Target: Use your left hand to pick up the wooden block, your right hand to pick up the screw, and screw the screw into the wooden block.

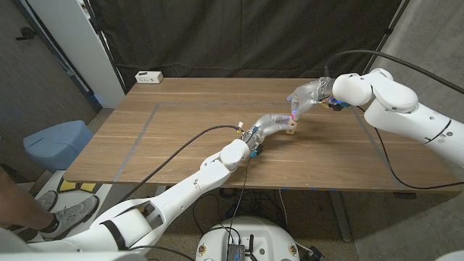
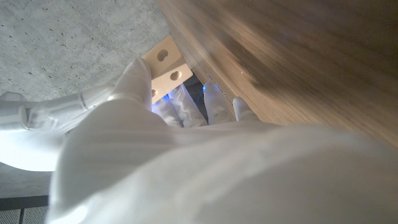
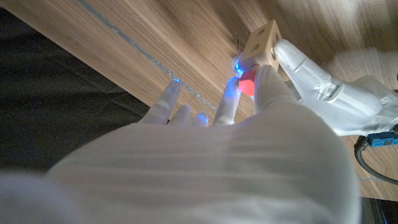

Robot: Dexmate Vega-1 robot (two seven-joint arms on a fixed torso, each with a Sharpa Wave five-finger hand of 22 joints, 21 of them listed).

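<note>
While left robot hand (image 1: pixel 278 125) grips wooden block (image 1: pixel 291 130); right robot hand (image 1: pixel 304 98) pinches screw (image 3: pixel 247 82) w/ fingertips.

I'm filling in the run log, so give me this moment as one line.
left robot hand: holds wooden block | right robot hand: pinches red-headed screw at block | stage: screwing in | surface: wooden table

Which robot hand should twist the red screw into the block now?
The right hand, probably: it pinches the red screw against the wooden block, which the left hand grips.
</note>
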